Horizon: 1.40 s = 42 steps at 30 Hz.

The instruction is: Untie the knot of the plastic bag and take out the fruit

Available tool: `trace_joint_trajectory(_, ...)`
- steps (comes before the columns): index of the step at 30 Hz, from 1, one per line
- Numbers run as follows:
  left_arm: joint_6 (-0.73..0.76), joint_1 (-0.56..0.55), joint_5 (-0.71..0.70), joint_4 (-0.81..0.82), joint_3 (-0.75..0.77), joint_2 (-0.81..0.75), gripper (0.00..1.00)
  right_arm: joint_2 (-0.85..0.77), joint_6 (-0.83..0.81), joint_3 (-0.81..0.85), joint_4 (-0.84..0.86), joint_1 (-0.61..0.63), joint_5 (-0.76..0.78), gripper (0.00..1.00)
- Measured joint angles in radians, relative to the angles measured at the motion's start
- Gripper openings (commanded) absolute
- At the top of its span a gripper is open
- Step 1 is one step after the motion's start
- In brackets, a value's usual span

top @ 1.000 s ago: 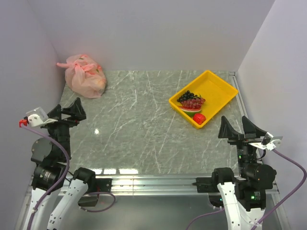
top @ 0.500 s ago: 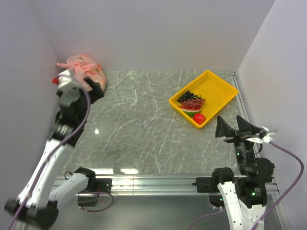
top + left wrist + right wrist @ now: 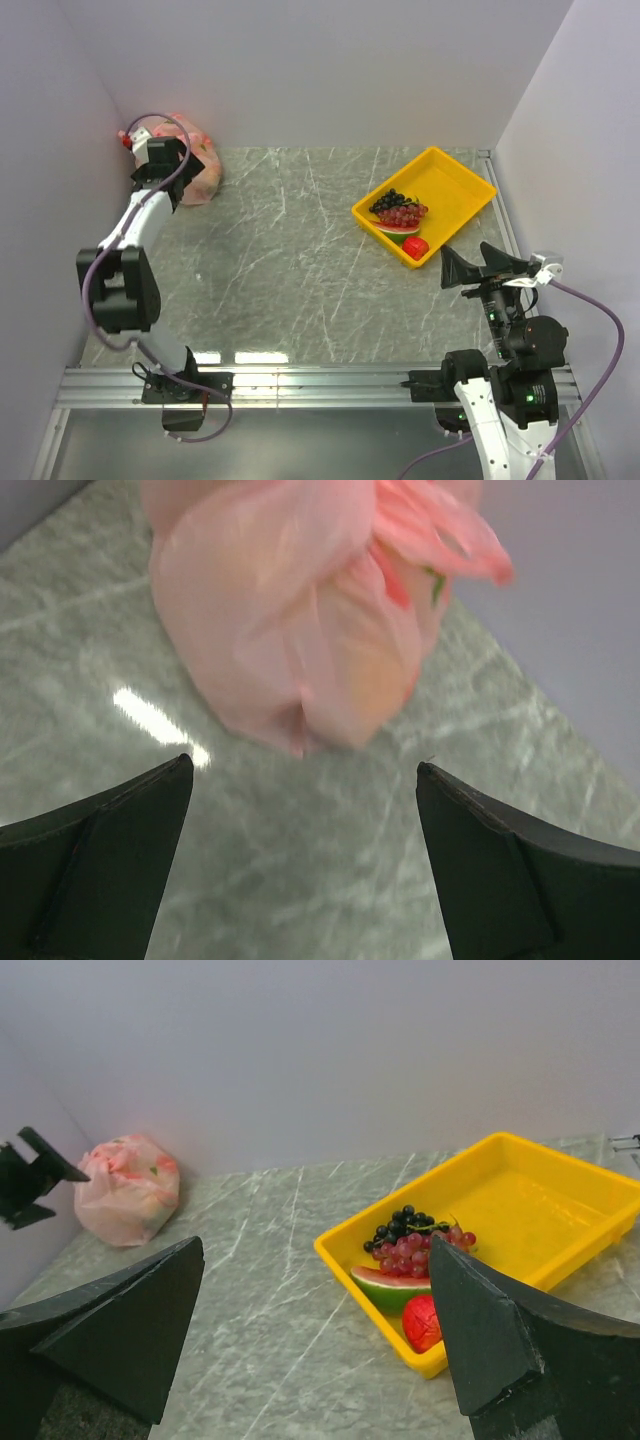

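Observation:
The pink plastic bag (image 3: 207, 172) lies in the far left corner against the walls. It is tied shut. Its knot (image 3: 432, 532) of handle loops shows blurred at the bag's upper right in the left wrist view. An orange-yellow shape of the fruit (image 3: 372, 685) glows through the plastic. My left gripper (image 3: 180, 166) hovers open just in front of the bag (image 3: 280, 620), with nothing between its fingers (image 3: 120, 850). My right gripper (image 3: 466, 258) stands open and apart near the front right, facing forward across the table.
A yellow tray (image 3: 455, 180) sits at the far right with black and red grapes (image 3: 398, 210), a watermelon slice (image 3: 394, 229) and a small red fruit (image 3: 416, 246). Walls close the table on the left, back and right.
My left arm has swung from the near left edge out to the far left corner, reaching the bag. My right gripper has turned slightly to the left.

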Motion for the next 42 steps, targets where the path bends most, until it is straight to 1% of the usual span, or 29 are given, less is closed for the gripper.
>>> trace_joint_trajectory(5,0.024,0.064,-0.026,0.100,0.116,0.204,0.99,0.000,0.001,0.000,-0.002,0.013,-0.017,1.00)
trace_joint_trajectory(8,0.055,0.095,-0.031,0.127,0.198,0.323,0.93,0.002,0.000,-0.002,-0.001,0.019,-0.020,1.00)
trace_joint_trajectory(10,0.066,0.113,-0.021,0.130,0.273,0.410,0.64,0.008,0.001,-0.006,-0.002,0.021,-0.024,1.00)
trace_joint_trajectory(11,0.076,0.120,-0.012,0.126,0.312,0.454,0.46,0.015,0.001,-0.007,-0.002,0.021,-0.027,1.00)
trace_joint_trajectory(12,0.084,0.126,0.003,0.126,0.346,0.492,0.07,0.023,0.000,-0.007,-0.002,0.021,-0.032,1.00)
trace_joint_trajectory(13,0.093,0.131,0.019,0.126,0.370,0.521,0.00,0.030,0.000,-0.007,-0.002,0.021,-0.037,1.00)
trace_joint_trajectory(15,0.105,0.134,0.057,0.123,0.371,0.540,0.01,0.044,0.000,-0.007,-0.004,0.021,-0.042,1.00)
trace_joint_trajectory(18,0.107,0.124,0.090,0.155,0.292,0.505,0.01,0.053,0.002,-0.011,-0.005,0.021,-0.044,1.00)
trace_joint_trajectory(21,0.110,0.090,0.097,0.155,0.164,0.405,0.01,0.060,0.011,-0.011,-0.005,0.021,-0.054,1.00)
trace_joint_trajectory(24,0.105,0.018,0.090,0.138,0.071,0.277,0.01,0.078,0.018,-0.011,-0.005,0.021,-0.071,1.00)
trace_joint_trajectory(28,0.061,-0.128,0.079,0.126,-0.075,0.049,0.01,0.104,0.035,-0.011,-0.010,0.021,-0.099,1.00)
trace_joint_trajectory(31,-0.001,-0.241,0.090,0.117,-0.249,-0.166,0.01,0.115,0.040,-0.008,-0.021,0.021,-0.123,1.00)
trace_joint_trajectory(34,-0.072,-0.321,0.090,0.121,-0.422,-0.351,0.01,0.147,0.042,0.010,-0.044,0.021,-0.142,1.00)
trace_joint_trajectory(37,-0.159,-0.428,0.098,0.112,-0.589,-0.522,0.08,0.204,0.045,0.029,-0.053,0.021,-0.181,1.00)
trace_joint_trajectory(39,-0.222,-0.524,0.115,0.113,-0.681,-0.612,0.13,0.246,0.046,0.035,-0.054,0.021,-0.225,1.00)
trace_joint_trajectory(41,-0.265,-0.613,0.118,0.110,-0.733,-0.657,0.17,0.283,0.048,0.036,-0.053,0.021,-0.261,1.00)
trace_joint_trajectory(42,-0.289,-0.685,0.115,0.105,-0.752,-0.672,0.22,0.302,0.049,0.036,-0.053,0.022,-0.280,1.00)
